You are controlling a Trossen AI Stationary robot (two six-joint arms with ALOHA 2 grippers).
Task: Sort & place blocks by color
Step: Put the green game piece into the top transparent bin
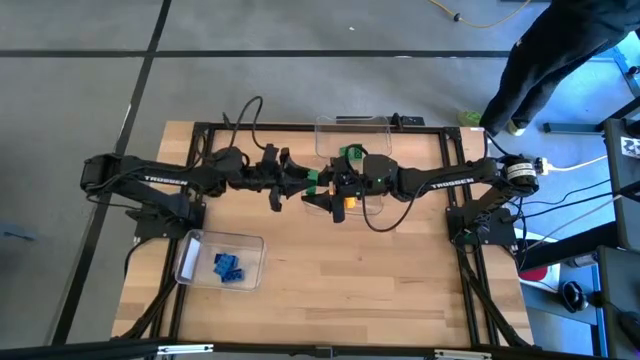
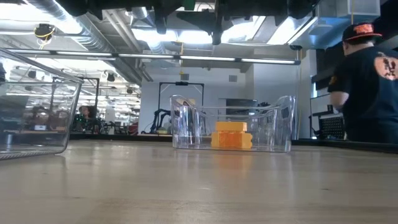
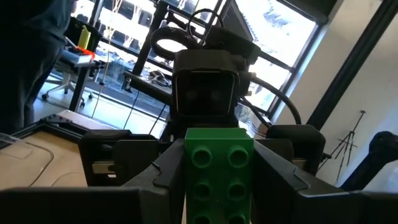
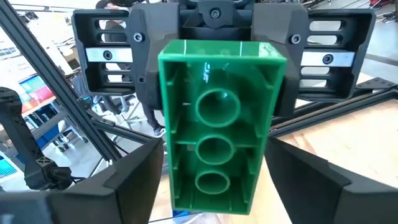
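Left pincer [image 3: 217, 186] clamping green block [image 3: 219, 177] between its fingers, right pincer [image 4: 214, 180] spread wide around it, facing

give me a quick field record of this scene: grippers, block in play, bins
left gripper: above table centre, shut on green block
right gripper: facing the left one, open either side of the same block
blue blocks: in near-left bin
yellow blocks: in middle bin
far bin: some green inside
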